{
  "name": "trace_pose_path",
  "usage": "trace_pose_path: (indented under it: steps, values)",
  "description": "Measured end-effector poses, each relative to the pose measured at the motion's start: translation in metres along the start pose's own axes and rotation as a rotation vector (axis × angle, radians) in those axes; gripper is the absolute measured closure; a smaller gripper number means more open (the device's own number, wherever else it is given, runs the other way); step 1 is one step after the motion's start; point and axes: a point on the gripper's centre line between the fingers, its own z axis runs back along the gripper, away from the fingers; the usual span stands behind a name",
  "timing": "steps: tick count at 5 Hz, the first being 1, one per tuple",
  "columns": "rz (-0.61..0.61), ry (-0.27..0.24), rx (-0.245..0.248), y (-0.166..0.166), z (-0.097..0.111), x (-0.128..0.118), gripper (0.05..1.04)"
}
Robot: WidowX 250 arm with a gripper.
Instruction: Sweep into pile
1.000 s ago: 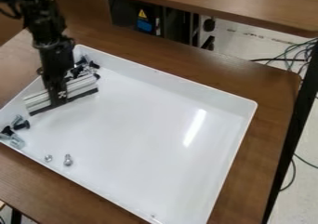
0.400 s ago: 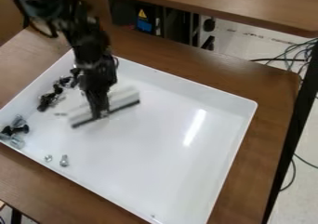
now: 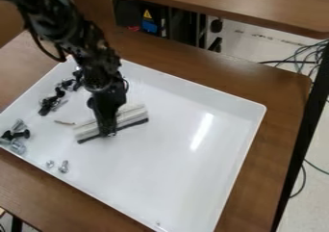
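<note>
Room lay open across the right of the tray (image 3: 186,183); screws (image 3: 20,134) and a raised rim (image 3: 38,85) obstructed its left.

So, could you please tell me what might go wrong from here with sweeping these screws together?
The cluster of dark screws lies close to the wall of the white tray, so the long sweeping bar in the hand might catch on that wall. The two small silver screws sit apart and could be missed. The thin piece might slip under the bar.
</note>
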Motion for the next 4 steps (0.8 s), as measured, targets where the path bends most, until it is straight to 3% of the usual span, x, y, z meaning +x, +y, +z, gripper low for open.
trace_pose_path:
  steps: [1, 2, 3, 4]
  values:
    - [-0.003, -0.005, -0.012, -0.005, 0.000, -0.002, 0.377]
    - [0.040, 0.030, -0.020, -0.007, 0.025, -0.007, 0.088]
    - [0.077, 0.051, -0.042, 0.002, 0.045, 0.000, 0.071]
    - [0.211, 0.069, -0.075, 0.018, 0.060, -0.004, 0.081]
